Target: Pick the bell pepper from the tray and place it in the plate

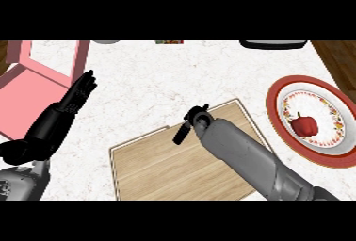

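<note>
Right forearm (257,164) crosses tray (153,164); right hand (191,123) foreshortened, fingers unreadable. Left hand (76,96) rests with fingers straight. Pepper (303,124) sits on plate (278,94). Risk: forearm swinging right could clip the plate.

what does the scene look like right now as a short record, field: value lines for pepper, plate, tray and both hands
bell pepper: red bell pepper lying in the plate
plate: round plate with a red rim, at the counter's right side
tray: wooden tray at the centre, nothing visible on it, partly covered by the right forearm
right hand: right hand above the tray's far edge, holding nothing, apart from the plate; fingers mostly hidden
left hand: left hand open, fingers straight, resting at the left beside the pink object
task state: pepper already in the plate
</note>
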Robot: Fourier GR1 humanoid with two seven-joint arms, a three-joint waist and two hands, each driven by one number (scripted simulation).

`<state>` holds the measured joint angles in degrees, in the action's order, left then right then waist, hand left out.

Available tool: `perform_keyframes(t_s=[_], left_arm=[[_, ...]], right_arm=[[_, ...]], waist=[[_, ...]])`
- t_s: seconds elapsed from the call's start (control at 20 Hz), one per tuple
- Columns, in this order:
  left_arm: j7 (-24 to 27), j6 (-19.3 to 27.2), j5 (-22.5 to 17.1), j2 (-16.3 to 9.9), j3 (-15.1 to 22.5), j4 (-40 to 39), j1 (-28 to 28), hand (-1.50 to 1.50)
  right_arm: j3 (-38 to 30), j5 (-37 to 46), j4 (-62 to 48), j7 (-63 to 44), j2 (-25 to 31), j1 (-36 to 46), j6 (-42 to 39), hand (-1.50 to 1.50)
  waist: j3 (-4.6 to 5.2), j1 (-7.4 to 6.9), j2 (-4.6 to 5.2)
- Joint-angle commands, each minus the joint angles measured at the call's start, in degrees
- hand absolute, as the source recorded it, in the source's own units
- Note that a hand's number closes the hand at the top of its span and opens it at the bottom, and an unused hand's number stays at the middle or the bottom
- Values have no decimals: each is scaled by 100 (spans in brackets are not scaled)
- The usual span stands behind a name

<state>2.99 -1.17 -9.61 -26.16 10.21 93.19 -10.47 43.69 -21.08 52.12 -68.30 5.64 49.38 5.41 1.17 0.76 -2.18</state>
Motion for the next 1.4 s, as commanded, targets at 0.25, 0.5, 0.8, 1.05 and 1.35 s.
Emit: perform_keyframes(t_s=[0.25, 0.5, 0.8, 1.05, 1.35], left_arm=[[71, -104, 118, 45, 144, 73, -95, 0], [0, -142, 112, 140, 223, 79, -378, 0], [-23, -154, 143, 246, 310, -31, -401, 0], [-78, -73, 188, 289, 269, -74, -430, 0], [-159, -89, 105, 314, 201, -66, -422, 0]], right_arm=[[548, 1466, -1787, -726, 574, 950, 983, 150], [903, 2281, -2828, -944, 761, 1665, 1372, 150], [1236, 2945, -4030, -1433, 243, 2581, 1684, 150], [1362, 3209, -4845, -1683, -142, 3410, 1609, 150], [1526, 3417, -5199, -1688, -73, 3851, 1514, 150]], waist=[[-75, -437, 315], [-80, -579, 375], [-92, -650, 346], [-97, -579, 308], [-87, -429, 285]])
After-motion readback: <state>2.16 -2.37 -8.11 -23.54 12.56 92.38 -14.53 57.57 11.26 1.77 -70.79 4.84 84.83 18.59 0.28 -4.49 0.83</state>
